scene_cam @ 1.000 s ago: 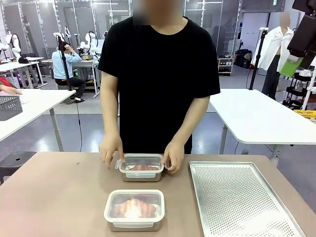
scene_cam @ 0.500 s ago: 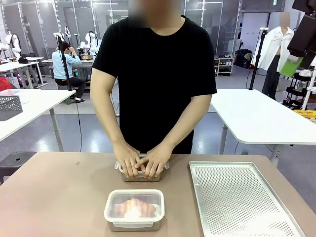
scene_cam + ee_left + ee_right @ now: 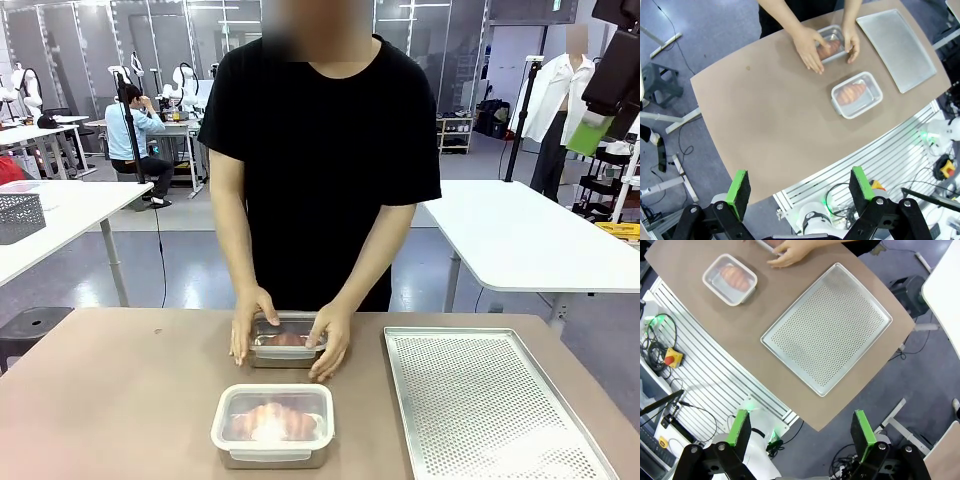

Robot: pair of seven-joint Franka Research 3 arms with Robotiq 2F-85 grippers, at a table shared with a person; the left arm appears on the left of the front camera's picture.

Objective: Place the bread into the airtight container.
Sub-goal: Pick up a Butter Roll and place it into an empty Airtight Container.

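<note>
Two lidded containers on the surface point(image 3: 120, 400), one behind the other; near container point(image 3: 272, 425) at centre with bread point(image 3: 270, 422) in it; far container point(image 3: 287, 340) just behind, toward the person, also with bread inside; person's hands on it, one hand point(image 3: 250, 322) on its left side, other hand point(image 3: 330, 338) on its right (fingers over the lid); perforated tray point(image 3: 490, 405) right of both containers, apart from them.

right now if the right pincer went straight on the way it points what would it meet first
Probably the perforated metal tray, which lies straight ahead of the open right pincer; nothing stands between them, though depth is hard to judge.
</note>
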